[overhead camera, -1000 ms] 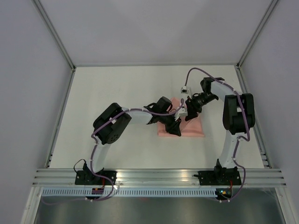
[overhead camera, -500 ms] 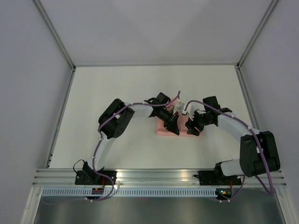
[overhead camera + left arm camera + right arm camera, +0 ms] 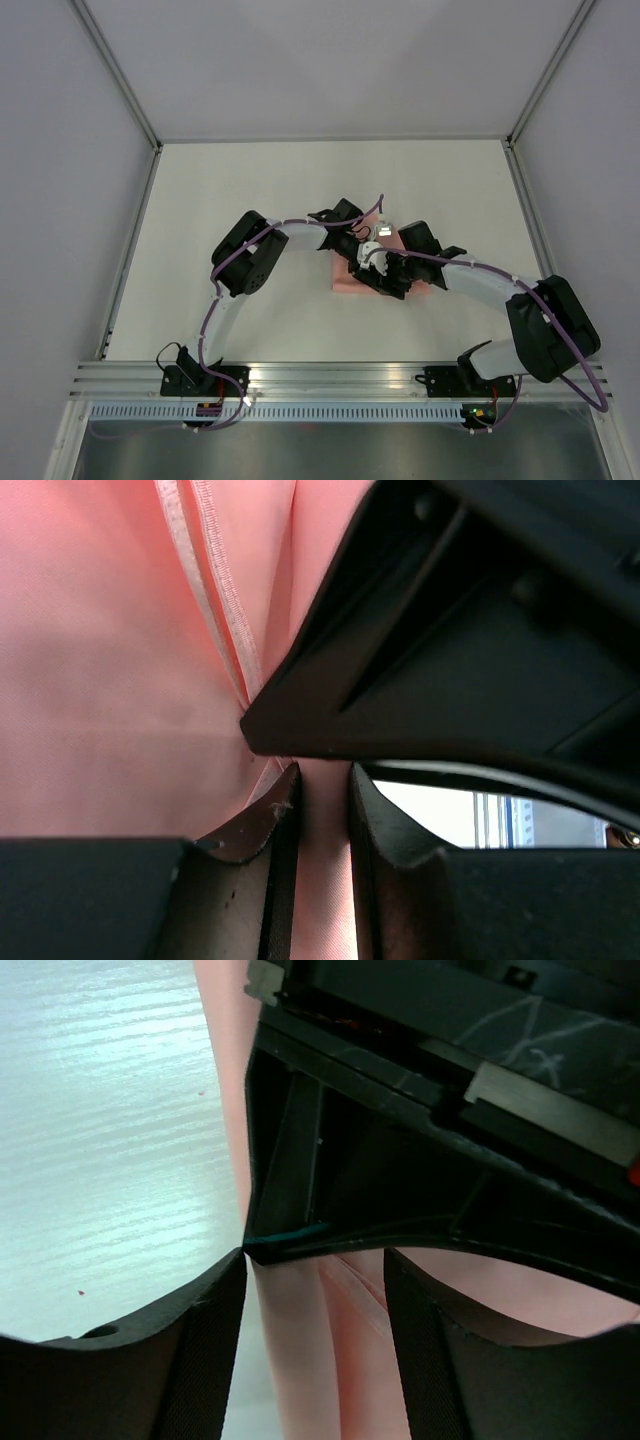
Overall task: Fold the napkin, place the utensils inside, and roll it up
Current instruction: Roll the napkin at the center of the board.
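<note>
The pale pink napkin (image 3: 343,284) lies folded at the table's middle, mostly covered by both grippers. My left gripper (image 3: 363,266) is down on it; in the left wrist view its jaws (image 3: 323,780) stand nearly shut with a strip of pink cloth (image 3: 120,680) between them. My right gripper (image 3: 387,283) is right beside it. In the right wrist view it (image 3: 315,1260) is open, its fingers either side of a long pink fold (image 3: 300,1360), with the left gripper's black body just ahead. The utensils are out of view.
The white table (image 3: 250,200) is walled by grey panels with metal rails at the left and right edges. The two arms arch in from the near edge and meet over the napkin, their purple cables looping above.
My right arm has swung round toward the near side and its gripper has moved left across the napkin, up against the left gripper. The left gripper has stayed on the napkin.
</note>
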Robot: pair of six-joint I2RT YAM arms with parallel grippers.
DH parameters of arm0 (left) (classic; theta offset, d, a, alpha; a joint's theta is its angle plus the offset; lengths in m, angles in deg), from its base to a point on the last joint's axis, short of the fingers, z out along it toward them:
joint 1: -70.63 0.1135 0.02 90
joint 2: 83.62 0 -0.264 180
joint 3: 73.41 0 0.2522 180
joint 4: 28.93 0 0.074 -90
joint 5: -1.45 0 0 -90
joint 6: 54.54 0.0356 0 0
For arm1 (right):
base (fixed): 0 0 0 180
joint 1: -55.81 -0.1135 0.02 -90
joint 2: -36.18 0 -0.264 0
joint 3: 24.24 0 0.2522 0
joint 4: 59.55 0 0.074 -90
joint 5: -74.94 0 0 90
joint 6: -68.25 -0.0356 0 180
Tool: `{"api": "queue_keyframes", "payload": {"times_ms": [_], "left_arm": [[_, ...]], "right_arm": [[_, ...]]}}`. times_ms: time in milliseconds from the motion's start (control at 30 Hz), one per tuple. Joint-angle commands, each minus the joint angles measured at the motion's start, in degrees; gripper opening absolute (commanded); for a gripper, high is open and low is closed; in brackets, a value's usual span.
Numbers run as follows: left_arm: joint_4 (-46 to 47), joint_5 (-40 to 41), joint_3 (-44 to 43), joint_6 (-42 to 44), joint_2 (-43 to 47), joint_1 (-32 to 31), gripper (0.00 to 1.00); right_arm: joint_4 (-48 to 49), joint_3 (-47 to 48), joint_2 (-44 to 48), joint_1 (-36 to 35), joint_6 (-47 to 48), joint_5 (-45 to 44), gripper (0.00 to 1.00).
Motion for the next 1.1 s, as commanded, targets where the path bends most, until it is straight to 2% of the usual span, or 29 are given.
{"api": "queue_keyframes", "payload": {"times_ms": [0,167,200,333,367,433,600,800,1067], "left_arm": [[-5.9,9.8,1.6,0.4,-4.8,-0.1,0.02],[-6.2,10.5,1.1,0.0,-4.2,-0.1,0.03],[-6.3,10.7,1.1,-0.2,-4.2,0.0,0.04],[-6.0,13.1,1.1,-0.8,-2.5,0.0,0.16],[-5.6,13.7,1.2,-1.1,-2.0,0.0,0.25],[-4.1,15.0,2.1,-2.0,0.2,0.2,0.36],[-2.1,16.4,2.5,-4.9,3.8,0.8,0.44],[-0.4,17.0,3.5,-8.4,9.0,2.9,0.47],[5.7,22.9,8.6,-13.2,15.3,4.6,0.5]], "right_arm": [[3.5,0.0,-1.5,-1.3,-1.9,-1.4,0.62],[2.9,0.0,-3.3,-1.4,-1.6,-1.7,0.49],[2.5,0.0,-3.4,-1.4,-1.5,-1.7,0.41],[0.7,0.9,-4.2,-1.4,-1.6,-0.6,0.23],[-0.1,1.2,-5.0,-1.4,-1.4,0.3,0.19],[-2.2,2.3,-6.0,-1.3,-1.0,1.1,0.16],[-6.5,4.6,-9.6,-0.2,0.7,5.4,0.11],[-14.1,10.3,-15.0,3.5,4.1,11.3,0.1],[-28.2,19.2,-26.5,9.1,11.8,17.9,0.09]]}}
